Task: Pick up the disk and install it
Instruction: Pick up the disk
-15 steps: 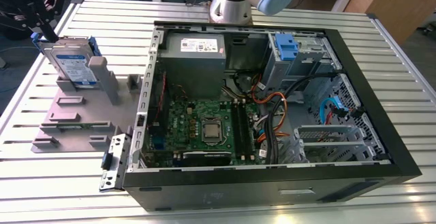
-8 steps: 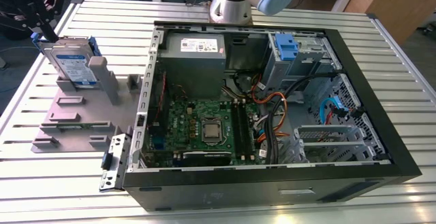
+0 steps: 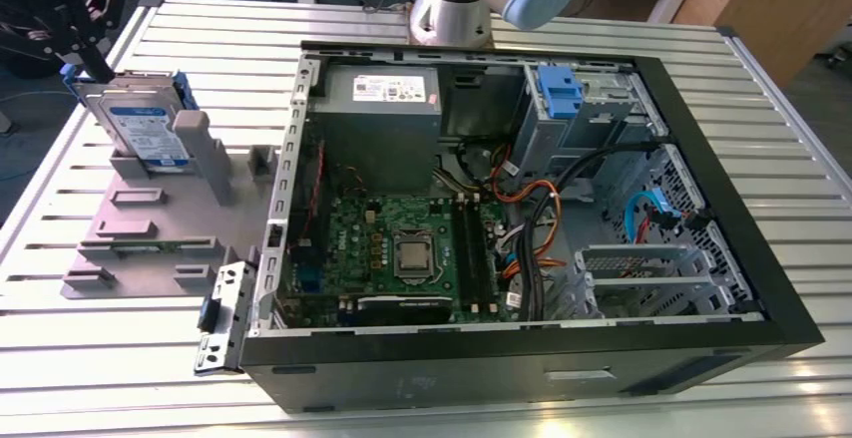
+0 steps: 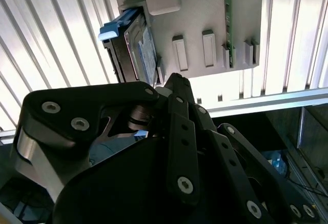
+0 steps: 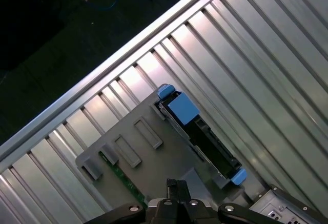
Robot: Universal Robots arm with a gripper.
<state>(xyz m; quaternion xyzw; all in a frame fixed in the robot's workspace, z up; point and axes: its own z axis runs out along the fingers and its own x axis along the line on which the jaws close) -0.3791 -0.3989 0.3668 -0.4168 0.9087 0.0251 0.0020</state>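
Note:
The disk [image 3: 144, 124] stands on edge in a slot of the grey plastic stand [image 3: 134, 228] at the exterior view's left, its white-and-blue label facing the camera and blue rails along its sides. My black gripper [image 3: 102, 67] hangs just above and behind the disk's top edge, apart from it. Both wrist views look down on the disk [image 4: 134, 49] [image 5: 202, 131] with its blue rail ends, seated in the stand [image 4: 205, 8] [image 5: 133, 157]. The gripper [image 4: 176, 80] [image 5: 174, 187] appears shut, its tips meeting with nothing between them.
An open computer case [image 3: 745, 209] lies on the slatted metal table [image 3: 200, 29], to the exterior view's right of the stand. Inside are a grey power-supply box [image 3: 379, 109], a motherboard [image 3: 399, 248], cables and a drive bay with a blue carrier [image 3: 560, 89]. The arm's base [image 3: 453, 9] stands behind the case.

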